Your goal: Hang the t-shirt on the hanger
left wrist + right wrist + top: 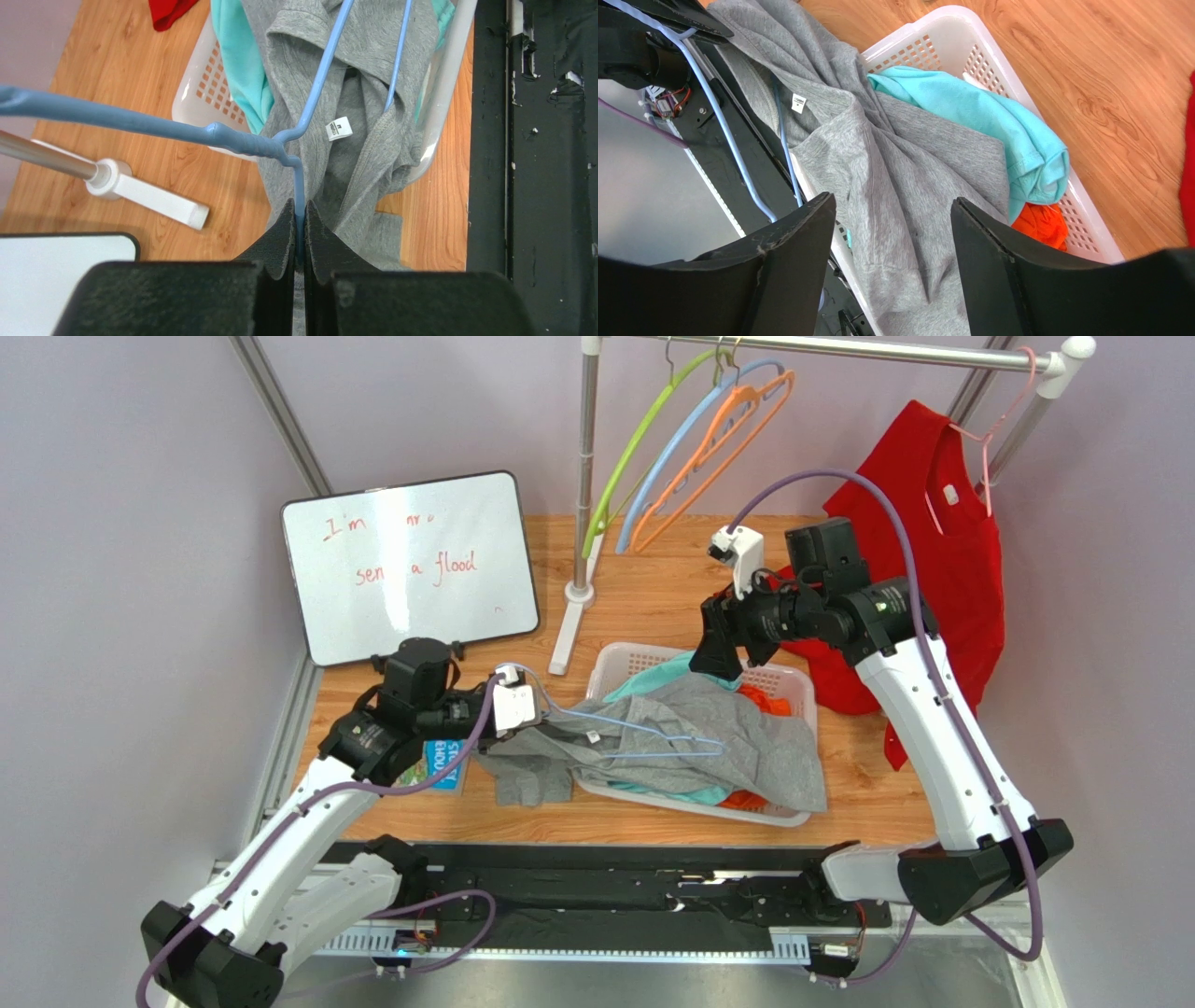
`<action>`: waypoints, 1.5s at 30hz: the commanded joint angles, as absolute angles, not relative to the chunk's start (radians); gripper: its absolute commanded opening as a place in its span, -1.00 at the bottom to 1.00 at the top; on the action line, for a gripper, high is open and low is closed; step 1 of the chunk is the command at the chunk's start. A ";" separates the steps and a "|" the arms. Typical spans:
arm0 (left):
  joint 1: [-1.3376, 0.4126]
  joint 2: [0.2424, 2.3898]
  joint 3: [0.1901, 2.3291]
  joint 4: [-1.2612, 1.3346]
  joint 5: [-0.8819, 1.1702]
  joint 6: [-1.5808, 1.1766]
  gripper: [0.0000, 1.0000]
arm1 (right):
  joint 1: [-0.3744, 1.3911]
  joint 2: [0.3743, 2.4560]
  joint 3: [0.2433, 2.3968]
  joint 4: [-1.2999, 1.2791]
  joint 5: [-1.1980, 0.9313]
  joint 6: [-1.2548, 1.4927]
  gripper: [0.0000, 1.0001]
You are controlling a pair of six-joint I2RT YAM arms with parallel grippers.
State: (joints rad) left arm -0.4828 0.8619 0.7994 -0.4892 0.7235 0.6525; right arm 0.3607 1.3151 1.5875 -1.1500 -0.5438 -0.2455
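Black matte pads of my left claw are clenched on a thin bar of the smooth periwinkle hanger, close to its thicker curved stem. Its slim arms run into the neck of the soft heather-grey t-shirt. The t-shirt lies crumpled over the rim of a white lattice basket towards the wooden counter's near edge. My right claw hangs released, jaws wide, above the grey folds.

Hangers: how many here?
5. On the rail: green hanger, blue hanger, orange hanger. Pink hanger holds the red shirt. Left gripper holds the periwinkle hanger in the grey t-shirt. Basket may hide more.
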 commanded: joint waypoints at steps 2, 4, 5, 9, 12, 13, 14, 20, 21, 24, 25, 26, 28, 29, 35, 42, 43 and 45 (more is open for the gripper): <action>-0.502 0.876 0.825 -0.465 0.808 0.749 -1.00 | 0.491 1.359 1.566 -1.076 -0.471 -0.199 0.47; -0.535 0.887 0.834 -0.465 0.798 0.774 -1.00 | 0.579 1.359 1.516 -1.040 -0.399 -0.198 0.55; -0.544 0.890 0.839 -0.463 0.793 0.784 -1.00 | 0.604 1.368 1.513 -1.025 -0.344 -0.199 0.57; -0.587 0.900 0.848 -0.457 0.762 0.796 -1.00 | 0.682 1.445 1.537 -1.009 -0.227 -0.187 0.70; -0.597 0.902 0.850 -0.451 0.753 0.785 -1.00 | 0.729 1.496 1.546 -0.989 -0.144 -0.190 0.78; -0.597 0.900 0.848 -0.449 0.749 0.778 -1.00 | 0.751 1.515 1.552 -0.983 -0.121 -0.189 0.79; -0.597 0.899 0.848 -0.451 0.746 0.775 -1.00 | 0.762 1.525 1.557 -0.980 -0.109 -0.184 0.79; -0.600 0.885 0.844 -0.449 0.735 0.755 -1.00 | 0.859 1.552 1.557 -0.951 -0.015 -0.176 0.84; -0.600 0.885 0.844 -0.448 0.735 0.753 -1.00 | 0.871 1.557 1.555 -0.948 -0.008 -0.175 0.84; -0.600 0.879 0.844 -0.449 0.726 0.749 -1.00 | 0.876 1.585 1.540 -0.945 0.047 -0.172 0.85; -0.600 0.876 0.844 -0.456 0.721 0.749 -1.00 | 0.876 1.589 1.533 -0.956 0.066 -0.178 0.85; -0.598 0.870 0.844 -0.462 0.718 0.749 -1.00 | 0.874 1.589 1.513 -0.962 0.074 -0.178 0.85; -0.600 0.861 0.839 -0.478 0.707 0.755 -1.00 | 0.850 1.569 1.485 -0.982 0.060 -0.187 0.81; -0.600 0.850 0.838 -0.482 0.701 0.756 -1.00 | 0.842 1.557 1.470 -0.985 0.064 -0.195 0.78; -0.597 0.793 0.815 -0.489 0.661 0.743 -1.00 | 0.762 1.454 1.405 -1.041 0.095 -0.247 0.36; -0.563 0.744 0.813 -0.488 0.623 0.655 -1.00 | 0.680 1.373 1.388 -1.101 0.097 -0.287 -0.83; -0.549 0.741 0.811 -0.470 0.618 0.632 -1.00 | 0.670 1.370 1.385 -1.112 0.095 -0.288 -1.00; -0.502 0.727 0.807 -0.445 0.620 0.573 -1.00 | 0.620 1.365 1.368 -1.124 0.080 -0.294 -1.00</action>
State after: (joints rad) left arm -0.5694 0.7582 0.8066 -0.4847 0.6376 0.6884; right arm 0.6975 1.3937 1.3880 -1.0687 0.0498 -0.2573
